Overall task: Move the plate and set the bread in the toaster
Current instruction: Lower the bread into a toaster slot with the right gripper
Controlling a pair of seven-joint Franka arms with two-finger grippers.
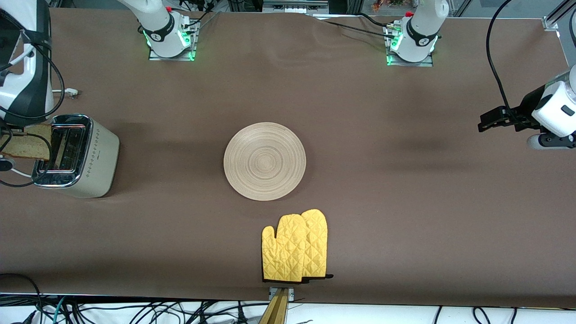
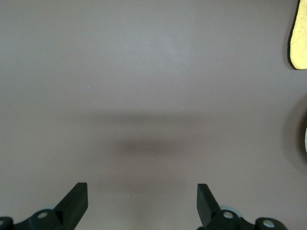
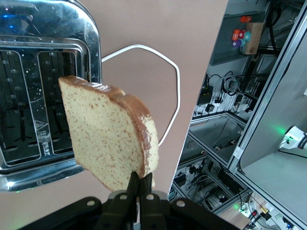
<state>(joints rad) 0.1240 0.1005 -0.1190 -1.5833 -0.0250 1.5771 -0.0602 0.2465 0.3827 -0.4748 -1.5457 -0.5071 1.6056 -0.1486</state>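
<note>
The cream toaster with a chrome top stands toward the right arm's end of the table. My right gripper is shut on the lower edge of the bread slice. It holds the slice upright in the air beside the toaster's chrome top, not over the slots. In the front view the bread shows by the toaster's outer end. The wooden plate lies at mid-table, empty. My left gripper hangs open over bare table at the left arm's end; it also shows in the left wrist view.
A yellow oven mitt lies nearer to the front camera than the plate, by the table's edge; its corner shows in the left wrist view. The toaster's white cord loops on the table beside the toaster.
</note>
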